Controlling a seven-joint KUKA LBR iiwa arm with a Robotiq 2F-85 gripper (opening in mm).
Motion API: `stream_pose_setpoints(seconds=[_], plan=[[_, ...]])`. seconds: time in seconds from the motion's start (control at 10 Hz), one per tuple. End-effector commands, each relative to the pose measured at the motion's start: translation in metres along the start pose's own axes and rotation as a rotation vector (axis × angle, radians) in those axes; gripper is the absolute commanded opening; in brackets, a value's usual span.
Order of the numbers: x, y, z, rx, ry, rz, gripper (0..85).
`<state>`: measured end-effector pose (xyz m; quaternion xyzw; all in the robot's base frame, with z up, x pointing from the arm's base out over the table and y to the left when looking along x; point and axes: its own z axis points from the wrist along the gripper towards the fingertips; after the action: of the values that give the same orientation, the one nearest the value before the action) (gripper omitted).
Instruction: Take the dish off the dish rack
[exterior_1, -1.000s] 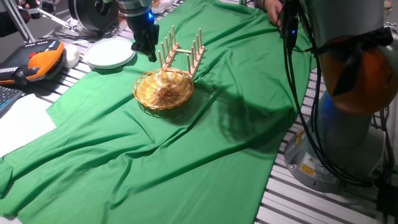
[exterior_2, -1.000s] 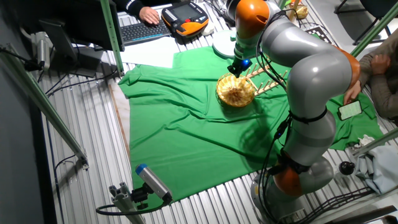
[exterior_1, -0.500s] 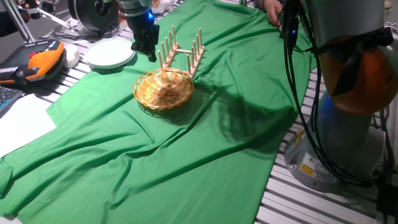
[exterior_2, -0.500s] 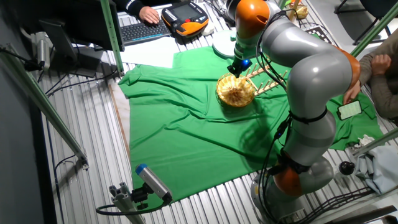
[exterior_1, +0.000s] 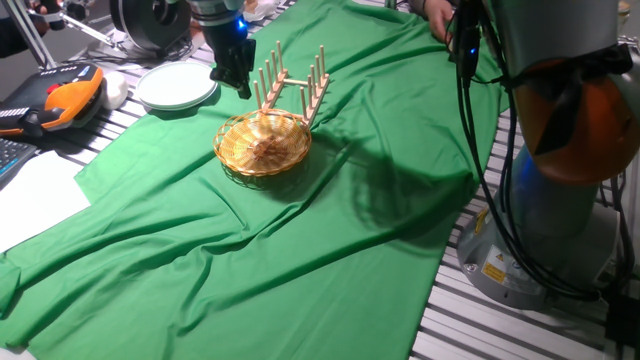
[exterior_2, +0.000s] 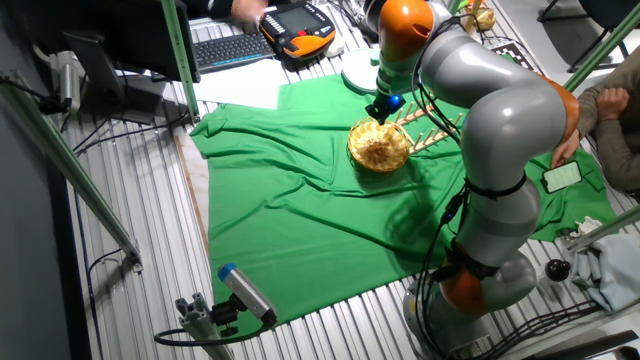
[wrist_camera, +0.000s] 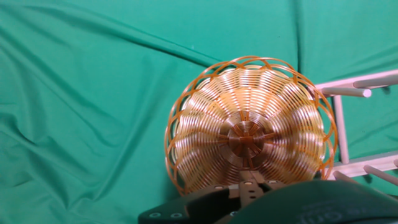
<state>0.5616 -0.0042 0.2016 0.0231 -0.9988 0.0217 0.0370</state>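
Note:
The dish (exterior_1: 263, 143) is a round golden wicker bowl lying upright on the green cloth, its far rim against the front of the dish rack (exterior_1: 295, 85). The rack is light wood with upright pegs. My gripper (exterior_1: 243, 90) hangs above the cloth just left of the rack and behind the bowl, holding nothing. In the other fixed view the gripper (exterior_2: 376, 112) is over the bowl's (exterior_2: 379, 147) far edge, with the rack (exterior_2: 428, 128) to its right. The hand view looks straight down into the bowl (wrist_camera: 249, 134); rack pegs (wrist_camera: 348, 92) show at right. My fingers are shut.
Stacked white plates (exterior_1: 176, 87) lie left of the rack at the cloth's edge. An orange pendant (exterior_1: 65, 98) and a keyboard lie further left. The green cloth (exterior_1: 300, 250) is wrinkled. The arm's base (exterior_1: 560, 160) stands at right.
The arm, bowl and rack have not moved. A person's hand near the keyboard in the other fixed view has shifted.

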Motion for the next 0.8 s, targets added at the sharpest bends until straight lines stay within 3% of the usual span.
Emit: stream_pose_setpoints(seconds=[0.0, 0.3, 0.4, 0.5, 0.6, 0.7], plan=[[-0.0008, -0.0006, 0.0008, 0.001, -0.001, -0.003, 0.0], [-0.002, -0.0009, -0.0001, 0.004, 0.0, 0.002, 0.0], [-0.0045, -0.0026, -0.0014, -0.085, 0.025, 0.027, 0.0], [-0.0047, -0.0028, -0.0022, -0.041, 0.02, 0.007, 0.0], [-0.0044, -0.0019, -0.0033, -0.014, 0.006, -0.006, 0.0], [-0.0034, -0.0013, -0.005, -0.007, 0.001, -0.013, 0.0]])
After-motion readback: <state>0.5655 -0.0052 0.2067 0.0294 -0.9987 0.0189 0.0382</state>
